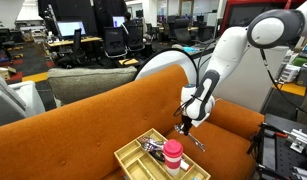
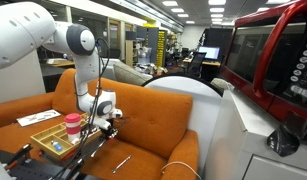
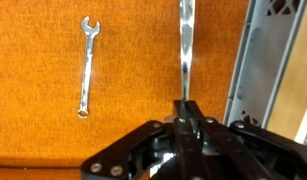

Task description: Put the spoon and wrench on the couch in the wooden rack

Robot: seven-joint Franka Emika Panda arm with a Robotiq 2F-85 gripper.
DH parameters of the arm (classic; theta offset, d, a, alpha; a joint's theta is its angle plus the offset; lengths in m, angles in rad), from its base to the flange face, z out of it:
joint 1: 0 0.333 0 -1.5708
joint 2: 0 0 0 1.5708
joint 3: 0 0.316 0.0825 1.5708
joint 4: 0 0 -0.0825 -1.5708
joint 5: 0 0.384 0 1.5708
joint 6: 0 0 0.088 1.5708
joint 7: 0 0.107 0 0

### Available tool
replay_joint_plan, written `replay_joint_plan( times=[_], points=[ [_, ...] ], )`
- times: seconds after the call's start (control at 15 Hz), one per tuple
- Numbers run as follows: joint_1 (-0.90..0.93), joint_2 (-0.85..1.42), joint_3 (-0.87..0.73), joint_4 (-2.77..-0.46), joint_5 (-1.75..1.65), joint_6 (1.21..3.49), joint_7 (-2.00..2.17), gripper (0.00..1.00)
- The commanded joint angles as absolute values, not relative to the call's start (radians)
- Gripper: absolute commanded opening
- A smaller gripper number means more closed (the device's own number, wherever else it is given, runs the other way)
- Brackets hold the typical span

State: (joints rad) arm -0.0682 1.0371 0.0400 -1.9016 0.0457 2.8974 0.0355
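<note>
My gripper [image 3: 186, 108] is shut on the handle of a metal spoon [image 3: 186, 45], which sticks out ahead of the jaws over the burnt-orange couch [image 3: 38, 90]. In both exterior views the gripper [image 1: 187, 124] [image 2: 102, 123] hangs just above the couch seat [image 1: 93, 120] [image 2: 143, 125], beside the wooden rack [image 1: 133, 162] [image 2: 41, 142]. The spoon shows ahead of the jaws [image 1: 196, 140]. A silver wrench [image 3: 86, 68] lies flat on the seat, apart from the gripper; it also shows in an exterior view [image 2: 121, 161]. The rack's pale edge [image 3: 255, 70] is close beside the spoon.
A pink-red cup [image 1: 172, 155] [image 2: 73, 124] stands in the rack with a few small items. A grey-green sofa [image 1: 88, 78] is behind the couch. A red microwave oven [image 2: 268, 60] stands close by. Office desks and chairs fill the background.
</note>
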Motion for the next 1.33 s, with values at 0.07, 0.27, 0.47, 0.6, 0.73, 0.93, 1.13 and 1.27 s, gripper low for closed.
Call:
replay_joint_plan(
  times=[0.07, 0.27, 0.47, 0.6, 0.73, 0.93, 1.13, 1.27],
  points=[
    [-0.063, 0.877, 0.084, -2.057, 0.036, 2.975, -0.015, 0.02],
    [-0.049, 0.814, 0.127, -2.095, 0.026, 3.027, -0.041, 0.02],
    [-0.044, 0.805, 0.187, -2.085, 0.009, 3.068, -0.078, 0.02],
    [-0.047, 0.820, 0.235, -2.069, -0.004, 3.099, -0.108, 0.02],
    [-0.051, 0.842, 0.275, -2.047, -0.018, 3.110, -0.130, 0.02],
    [-0.056, 0.873, 0.306, -2.019, -0.031, 3.103, -0.155, 0.02],
    [-0.067, 0.926, 0.317, -1.976, -0.031, 3.106, -0.170, 0.02],
    [-0.067, 0.952, 0.314, -1.951, -0.029, 3.110, -0.171, 0.33]
  ],
)
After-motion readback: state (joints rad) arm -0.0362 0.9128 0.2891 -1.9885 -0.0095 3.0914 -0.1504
